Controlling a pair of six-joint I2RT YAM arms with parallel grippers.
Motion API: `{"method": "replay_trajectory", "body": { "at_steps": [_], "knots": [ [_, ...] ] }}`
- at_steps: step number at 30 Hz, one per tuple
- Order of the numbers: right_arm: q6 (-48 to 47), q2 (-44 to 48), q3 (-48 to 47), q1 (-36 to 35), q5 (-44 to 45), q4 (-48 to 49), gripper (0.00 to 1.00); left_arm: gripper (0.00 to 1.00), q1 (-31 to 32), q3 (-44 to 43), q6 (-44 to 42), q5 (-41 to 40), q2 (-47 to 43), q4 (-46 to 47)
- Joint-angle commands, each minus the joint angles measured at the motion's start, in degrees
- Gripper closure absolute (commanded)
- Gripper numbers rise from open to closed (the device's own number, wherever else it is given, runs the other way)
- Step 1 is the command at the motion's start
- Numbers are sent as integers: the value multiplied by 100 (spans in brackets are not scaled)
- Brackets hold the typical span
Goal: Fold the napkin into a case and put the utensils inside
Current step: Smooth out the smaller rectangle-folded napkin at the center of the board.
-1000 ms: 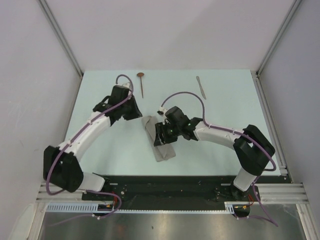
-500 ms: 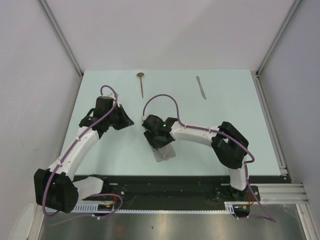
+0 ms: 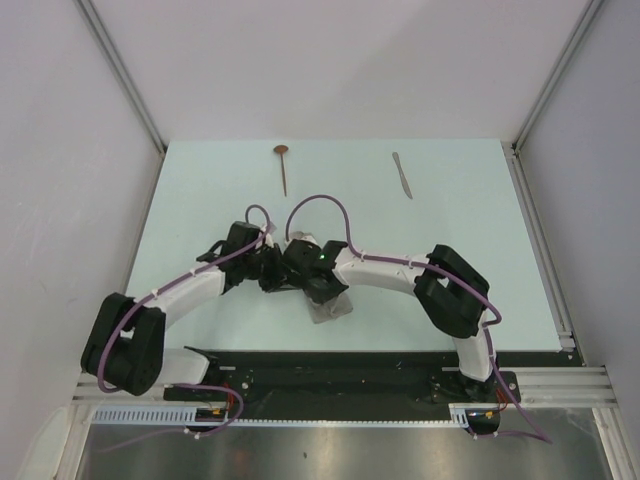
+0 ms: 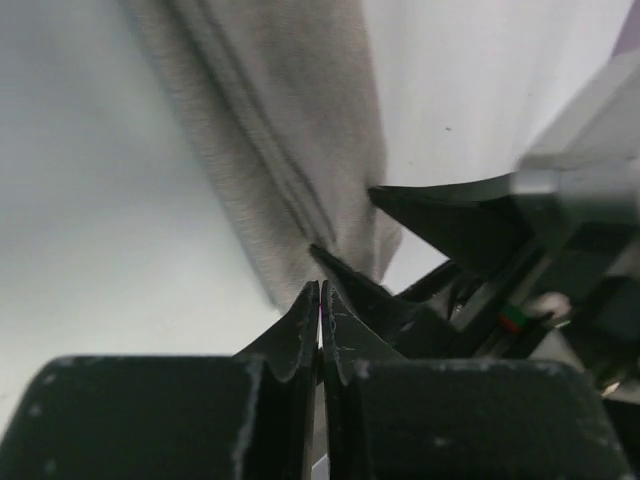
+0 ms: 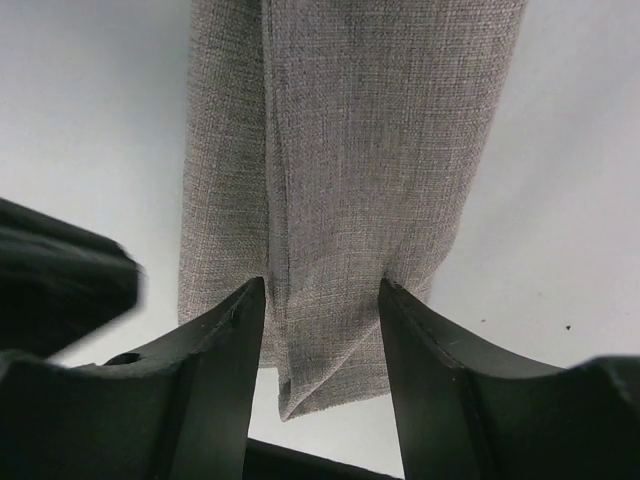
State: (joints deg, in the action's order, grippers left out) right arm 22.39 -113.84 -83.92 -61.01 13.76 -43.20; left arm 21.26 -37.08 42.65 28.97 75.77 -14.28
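Top external, spoon and knife far back, right wrist, napkin folds

left hand, right hand crowd napkin, spoon and knife unobstructed

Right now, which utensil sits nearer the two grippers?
The spoon, copper-brown bowl, dark handle: straight beyond the left gripper and right gripper. The silver knife lies farther off to the right.
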Motion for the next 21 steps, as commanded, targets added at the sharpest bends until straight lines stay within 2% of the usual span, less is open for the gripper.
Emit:
{"method": "replay_trajectory", "body": {
  "at_steps": [1, 7, 10, 21],
  "knots": [
    [37, -112, -107, -77, 153, -66, 45, 95, 247, -63, 384, 57, 87, 752],
    [98, -252, -160, -200, 329, -57, 47, 99, 247, 227, 673, -260, 271, 812],
    [116, -332, -204, -279, 461, -92, 51, 100, 247, 377, 858, -304, 342, 980],
    [178, -33, -160, -315, 575, 40, 82, 100, 248, 465, 1061, -516, 332, 1112]
  ]
}}
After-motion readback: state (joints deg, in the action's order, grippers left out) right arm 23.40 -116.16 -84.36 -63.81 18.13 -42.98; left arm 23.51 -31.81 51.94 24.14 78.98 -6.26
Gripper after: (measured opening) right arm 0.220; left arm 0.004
